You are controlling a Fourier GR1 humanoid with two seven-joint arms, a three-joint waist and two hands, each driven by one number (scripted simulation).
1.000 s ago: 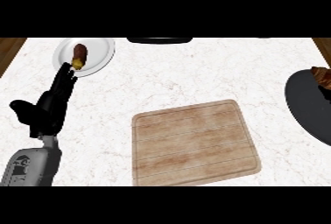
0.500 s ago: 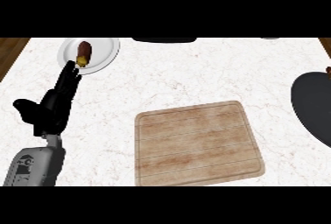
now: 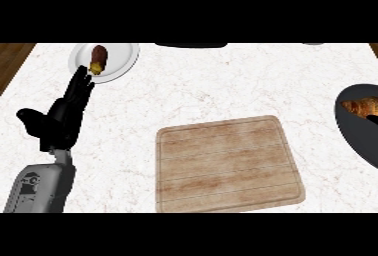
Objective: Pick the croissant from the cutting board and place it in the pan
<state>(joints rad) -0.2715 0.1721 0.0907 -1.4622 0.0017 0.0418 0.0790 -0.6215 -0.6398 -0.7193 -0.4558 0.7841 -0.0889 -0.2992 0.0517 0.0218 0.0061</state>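
Note:
The wooden cutting board (image 3: 227, 163) lies bare at the counter's middle, nothing on it. At the right edge sits the dark pan (image 3: 353, 129), cut off by the frame, with the golden-brown croissant (image 3: 364, 105) lying inside it. My left hand (image 3: 60, 116) rests open at the left, fingers straight and pointing up toward a white plate. My right hand just shows at the right edge, by the croissant.
A white plate (image 3: 118, 64) at the back left holds a brown and yellow piece of food (image 3: 97, 58). A dark object (image 3: 192, 45) peeks in at the back edge. Wooden floor shows past the counter's left corner (image 3: 13, 60).
The view has shifted, so everything sits a little further right in the frame. The croissant shows again inside the pan. My left hand keeps its pose.

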